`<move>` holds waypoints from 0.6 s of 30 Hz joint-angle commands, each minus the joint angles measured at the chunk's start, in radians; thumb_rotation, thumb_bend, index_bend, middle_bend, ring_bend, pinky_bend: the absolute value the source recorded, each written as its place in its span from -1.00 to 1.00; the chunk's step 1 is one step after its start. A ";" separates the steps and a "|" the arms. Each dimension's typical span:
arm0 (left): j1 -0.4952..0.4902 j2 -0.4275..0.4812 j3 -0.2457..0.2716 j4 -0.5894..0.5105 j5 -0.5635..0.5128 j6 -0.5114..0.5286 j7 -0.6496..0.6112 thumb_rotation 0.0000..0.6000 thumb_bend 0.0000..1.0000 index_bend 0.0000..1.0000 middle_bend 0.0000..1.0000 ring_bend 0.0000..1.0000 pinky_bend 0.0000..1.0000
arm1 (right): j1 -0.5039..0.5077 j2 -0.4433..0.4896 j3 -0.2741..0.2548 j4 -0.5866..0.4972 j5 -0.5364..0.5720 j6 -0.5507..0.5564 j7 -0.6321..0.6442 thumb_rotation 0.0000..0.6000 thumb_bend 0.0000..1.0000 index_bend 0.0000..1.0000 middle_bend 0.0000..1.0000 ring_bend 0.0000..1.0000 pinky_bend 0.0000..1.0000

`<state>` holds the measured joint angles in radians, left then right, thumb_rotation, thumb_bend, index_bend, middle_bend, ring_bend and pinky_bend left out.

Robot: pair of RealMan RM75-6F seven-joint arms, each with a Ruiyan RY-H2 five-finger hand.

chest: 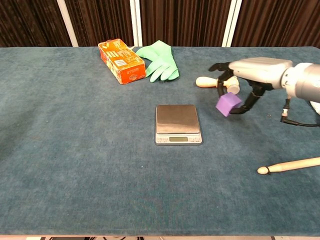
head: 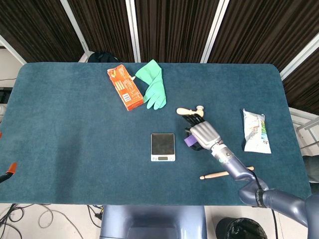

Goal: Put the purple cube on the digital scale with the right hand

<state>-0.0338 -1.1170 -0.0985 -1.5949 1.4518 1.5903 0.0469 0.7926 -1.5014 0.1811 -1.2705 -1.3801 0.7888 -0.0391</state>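
Observation:
The purple cube (chest: 228,104) hangs above the table, pinched in my right hand (chest: 245,80); in the head view the cube (head: 189,141) peeks out at the left of that hand (head: 201,134). It is a short way right of the digital scale (chest: 178,123), a flat silver plate with a small display at its front, seen also in the head view as the scale (head: 163,146). Nothing lies on the scale. My left hand just shows at the left edge of the head view.
A wooden mallet-like piece (chest: 206,81) lies just behind the right hand. A drumstick (chest: 287,165) lies at the front right. An orange box (chest: 120,61) and green glove (chest: 160,61) are at the back. A snack bag (head: 256,131) sits at far right.

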 commanded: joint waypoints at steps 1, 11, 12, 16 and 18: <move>0.001 0.002 0.000 0.001 0.000 0.000 -0.006 1.00 -0.50 -0.96 -0.99 -1.00 -1.00 | 0.040 -0.001 0.031 -0.048 0.049 -0.037 -0.061 1.00 -0.31 0.20 -0.99 -0.92 -1.00; 0.003 0.011 -0.003 0.006 -0.004 -0.002 -0.033 1.00 -0.50 -0.96 -0.99 -1.00 -1.00 | 0.130 -0.096 0.063 -0.063 0.187 -0.093 -0.228 1.00 -0.31 0.20 -0.99 -0.92 -1.00; 0.003 0.011 -0.003 0.007 -0.003 -0.002 -0.034 1.00 -0.50 -0.96 -0.99 -1.00 -1.00 | 0.138 -0.104 0.064 -0.060 0.197 -0.097 -0.241 1.00 -0.31 0.20 -0.99 -0.92 -1.00; 0.001 0.013 -0.002 0.009 -0.001 -0.005 -0.040 1.00 -0.50 -0.96 -0.99 -1.00 -1.00 | 0.160 -0.134 0.062 -0.051 0.241 -0.103 -0.283 1.00 -0.31 0.20 -0.99 -0.92 -1.00; 0.001 0.012 -0.002 0.010 -0.001 -0.006 -0.040 1.00 -0.50 -0.96 -0.99 -1.00 -1.00 | 0.165 -0.144 0.057 -0.047 0.256 -0.103 -0.298 1.00 -0.31 0.20 -0.99 -0.92 -1.00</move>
<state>-0.0328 -1.1046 -0.1001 -1.5849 1.4510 1.5845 0.0064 0.9517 -1.6376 0.2409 -1.3213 -1.1326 0.6875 -0.3288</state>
